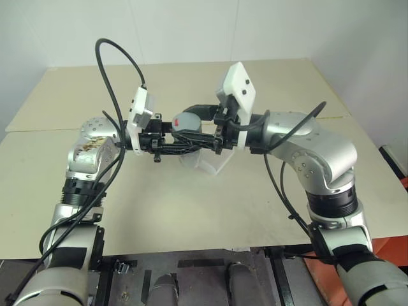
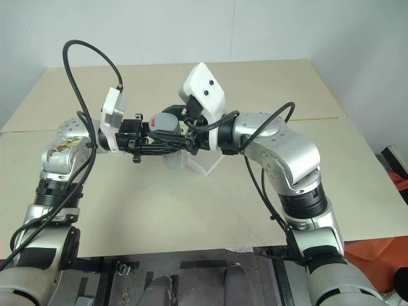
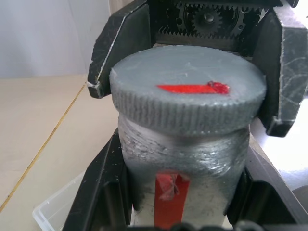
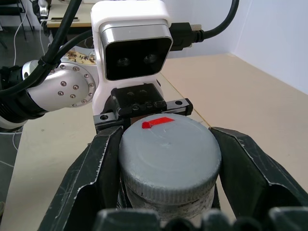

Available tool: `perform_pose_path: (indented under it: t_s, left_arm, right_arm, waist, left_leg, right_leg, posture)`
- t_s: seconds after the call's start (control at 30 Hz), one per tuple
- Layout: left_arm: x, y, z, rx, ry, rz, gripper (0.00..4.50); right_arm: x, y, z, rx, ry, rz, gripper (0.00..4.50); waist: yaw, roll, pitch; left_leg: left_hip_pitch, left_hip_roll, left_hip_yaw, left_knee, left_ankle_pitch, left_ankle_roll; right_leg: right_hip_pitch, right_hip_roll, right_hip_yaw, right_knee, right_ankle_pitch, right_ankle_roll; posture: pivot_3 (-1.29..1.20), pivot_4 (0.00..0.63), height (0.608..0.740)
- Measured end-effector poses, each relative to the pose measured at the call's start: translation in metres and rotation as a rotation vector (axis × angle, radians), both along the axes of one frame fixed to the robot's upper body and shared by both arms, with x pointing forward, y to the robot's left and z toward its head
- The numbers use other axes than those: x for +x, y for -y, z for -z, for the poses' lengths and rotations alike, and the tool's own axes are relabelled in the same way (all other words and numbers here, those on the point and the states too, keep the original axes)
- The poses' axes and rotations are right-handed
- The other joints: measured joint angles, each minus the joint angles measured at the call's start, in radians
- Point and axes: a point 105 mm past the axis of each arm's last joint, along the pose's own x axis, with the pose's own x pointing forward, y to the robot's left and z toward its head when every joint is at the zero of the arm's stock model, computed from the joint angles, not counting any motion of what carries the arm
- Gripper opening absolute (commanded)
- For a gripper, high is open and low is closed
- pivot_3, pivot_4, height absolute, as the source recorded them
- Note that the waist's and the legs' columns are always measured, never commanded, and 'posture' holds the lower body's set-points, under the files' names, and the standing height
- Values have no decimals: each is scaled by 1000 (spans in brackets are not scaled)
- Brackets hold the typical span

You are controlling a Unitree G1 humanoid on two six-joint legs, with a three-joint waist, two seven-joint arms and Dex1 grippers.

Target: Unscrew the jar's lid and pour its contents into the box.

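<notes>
Beige table (image 1: 191,210) — the box (image 1: 213,162) rests on it.

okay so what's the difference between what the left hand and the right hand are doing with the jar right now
The left hand is shut on the jar, gripping its body below the cap; the right hand is shut on the lid, its fingers clamping the cap's sides. In the head view the left hand reaches in from the left, the right hand from the right. Both hold the jar up over the table, above the box, with the lid not yet off.
</notes>
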Motion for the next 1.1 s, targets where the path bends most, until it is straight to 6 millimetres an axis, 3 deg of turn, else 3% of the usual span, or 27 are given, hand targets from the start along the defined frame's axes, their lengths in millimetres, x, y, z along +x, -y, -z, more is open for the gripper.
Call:
perform_pose_path:
  t_s: [0.23, 0.4, 0.5, 0.63, 0.77, 0.9, 1.07, 1.1]
  left_arm:
    - [-4, -2, 3, 8, 6, 2, 1976]
    - [-6, -5, 13, 23, -26, 3, 1976]
    - [-5, -7, 13, 28, -25, -4, 1976]
    - [-2, -11, 10, 17, -18, -46, 1976]
    - [9, -29, 0, -25, 4, -173, 1976]
    - [19, -44, -11, -68, 35, -308, 1976]
    - [38, -51, -6, -83, 47, -502, 1976]
    - [43, -51, -5, -91, 52, -544, 1976]
  right_arm:
    - [0, 0, -4, 61, -97, -31, 2755]
    - [-6, 16, -40, 174, -113, -68, 2755]
    - [-4, 22, -40, 174, -127, -44, 2755]
    - [15, 47, -32, 157, -78, 120, 2755]
    - [40, 96, 4, 81, -74, 378, 2755]
    - [48, 137, 52, -6, -145, 565, 2755]
    - [55, 158, 113, -57, -265, 754, 2755]
    - [56, 157, 125, -74, -289, 776, 3105]
  waist:
    - [-1, 0, 0]
    - [1, 0, 0]
    - [1, 0, 0]
    - [2, 0, 0]
    - [4, 0, 0]
    - [3, 0, 0]
    - [1, 0, 0]
    - [2, 0, 0]
  left_leg:
    - [0, 0, 0, 0, 0, 0]
    - [0, 0, 0, 0, 0, 0]
    - [0, 0, 0, 0, 0, 0]
    - [0, 0, 0, 0, 0, 0]
    - [-1, 0, 0, 0, 0, 0]
    - [0, 0, 0, 0, 0, 0]
    - [1, 0, 1, 0, 0, 0]
    - [1, 0, 1, 0, 0, 0]
  right_leg:
    - [0, 0, 0, 0, 0, 0]
    - [0, 0, 0, 0, 0, 0]
    - [0, 0, 0, 0, 0, 0]
    - [0, 0, 0, 0, 0, 0]
    - [0, 0, 0, 0, 0, 0]
    - [0, 0, 0, 0, 0, 0]
    - [1, 0, 1, -5, 0, 0]
    - [1, 0, 1, -6, 0, 0]
  posture:
    - [0, 150, 740]
    - [0, 150, 740]
    - [0, 150, 740]
    - [0, 150, 740]
    - [0, 150, 740]
    - [0, 150, 740]
    - [0, 150, 740]
    - [0, 150, 740]
